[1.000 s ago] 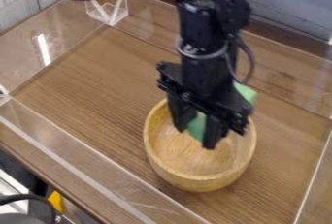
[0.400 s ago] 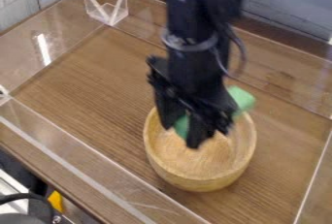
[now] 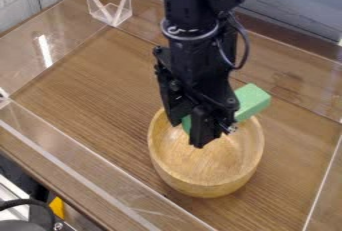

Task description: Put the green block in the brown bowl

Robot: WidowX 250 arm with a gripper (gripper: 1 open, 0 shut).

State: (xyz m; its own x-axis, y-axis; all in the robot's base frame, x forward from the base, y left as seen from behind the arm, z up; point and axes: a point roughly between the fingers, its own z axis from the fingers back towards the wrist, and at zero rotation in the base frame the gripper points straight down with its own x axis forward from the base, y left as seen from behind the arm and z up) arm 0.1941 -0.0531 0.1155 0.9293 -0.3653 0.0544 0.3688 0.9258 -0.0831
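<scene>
The brown bowl [image 3: 171, 167] stands on the wooden table, front and centre. My gripper [image 3: 205, 138] hangs straight down over the bowl's inside, its black fingers reaching just below the rim. A strip of bright green, the green block [image 3: 199, 126], shows between the fingers, and the gripper is shut on it. Most of the block is hidden by the fingers. It is held above the bowl's floor.
The other end of the held green block sticks out past the fingers above the bowl's right rim. Clear acrylic walls [image 3: 80, 190] fence the wooden surface. A clear triangular stand [image 3: 110, 9] sits at the back left.
The arm has shifted a little to the left over the bowl, still holding the green block. The block's end above the right rim shows more now.
</scene>
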